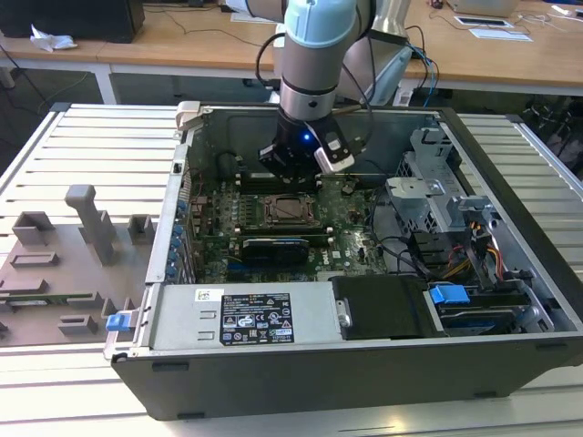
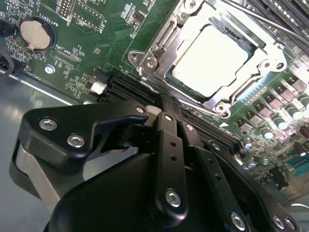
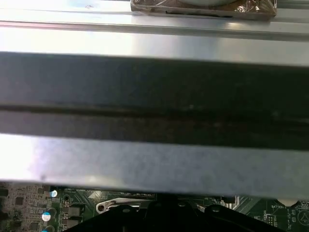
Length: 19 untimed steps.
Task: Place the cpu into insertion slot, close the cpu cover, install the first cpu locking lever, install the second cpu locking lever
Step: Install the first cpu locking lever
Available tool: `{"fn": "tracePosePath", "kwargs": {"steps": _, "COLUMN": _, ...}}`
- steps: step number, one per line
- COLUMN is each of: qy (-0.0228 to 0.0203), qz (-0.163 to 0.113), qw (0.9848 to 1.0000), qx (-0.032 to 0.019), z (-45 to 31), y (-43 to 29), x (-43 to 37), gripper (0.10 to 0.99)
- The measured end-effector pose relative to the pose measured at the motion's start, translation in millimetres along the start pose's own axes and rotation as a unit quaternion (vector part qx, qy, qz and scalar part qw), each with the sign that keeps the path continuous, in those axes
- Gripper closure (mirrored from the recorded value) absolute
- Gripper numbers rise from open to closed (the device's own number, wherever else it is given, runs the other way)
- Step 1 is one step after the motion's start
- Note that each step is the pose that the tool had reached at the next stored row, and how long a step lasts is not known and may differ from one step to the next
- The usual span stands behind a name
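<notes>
The cpu (image 2: 212, 60) lies flat in the insertion slot (image 1: 290, 211), its pale metal top showing through the window of the cpu cover (image 2: 218, 103). The cover's silvery frame lies down around the chip. A thin metal lever rod (image 2: 260, 18) runs along one side of the socket. My gripper (image 2: 169, 110) hangs just beside the socket, over the black memory slots (image 2: 128, 89). Its black fingers are shut together with nothing between them. In the exterior view the gripper (image 1: 293, 175) hovers inside the open computer case, over the socket's far edge.
A long black vented card (image 1: 273, 248) lies just in front of the socket. The power supply (image 1: 241, 314) and drive cage (image 1: 437, 196) crowd the case's front and right. A coin battery (image 2: 35, 33) sits on the board. The case wall (image 3: 154, 96) is close by. A grey fixture plate (image 1: 64, 264) lies outside.
</notes>
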<state>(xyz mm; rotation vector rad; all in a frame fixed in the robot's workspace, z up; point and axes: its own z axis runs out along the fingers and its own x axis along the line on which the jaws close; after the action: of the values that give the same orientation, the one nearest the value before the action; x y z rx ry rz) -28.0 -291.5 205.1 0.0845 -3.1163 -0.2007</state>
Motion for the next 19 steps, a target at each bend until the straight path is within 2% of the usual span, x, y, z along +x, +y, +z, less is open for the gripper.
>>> {"fn": "tracePosePath", "kwargs": {"steps": 6, "qy": 0.0002, "qz": 0.0, "qw": 1.0, "qx": -0.0001, "z": 4.2, "y": -3.2, "x": -1.9, "gripper": 0.98}}
{"fn": "tracePosePath", "kwargs": {"steps": 9, "qy": 0.0005, "qz": -0.002, "qw": 1.0, "qx": -0.0002, "z": 4.2, "y": -1.8, "x": -3.3, "gripper": 0.98}}
{"fn": "tracePosePath", "kwargs": {"steps": 13, "qy": 0.0003, "qz": -0.003, "qw": 1.0, "qx": 0.0019, "z": -4.3, "y": -0.1, "x": -3.0, "gripper": 0.98}}
{"fn": "tracePosePath", "kwargs": {"steps": 14, "qy": 0.0, "qz": -0.003, "qw": 1.0, "qx": 0.0054, "z": -5.3, "y": 0.0, "x": -2.7, "gripper": 0.98}}
{"fn": "tracePosePath", "kwargs": {"steps": 15, "qy": 0.0001, "qz": -0.003, "qw": 0.9999, "qx": 0.0123, "z": -6.1, "y": -0.3, "x": -2.1, "gripper": 0.98}}
{"fn": "tracePosePath", "kwargs": {"steps": 16, "qy": 0.0012, "qz": -0.003, "qw": 0.9994, "qx": 0.0359, "z": -7.0, "y": -1.5, "x": -0.7, "gripper": 0.98}}
{"fn": "tracePosePath", "kwargs": {"steps": 17, "qy": 0.0018, "qz": -0.003, "qw": 0.9988, "qx": 0.048, "z": -7.2, "y": -2.3, "x": -0.2, "gripper": 0.98}}
{"fn": "tracePosePath", "kwargs": {"steps": 19, "qy": 0.0026, "qz": -0.003, "qw": 0.9982, "qx": 0.0593, "z": -7.6, "y": -4.5, "x": 0.6, "gripper": 0.98}}
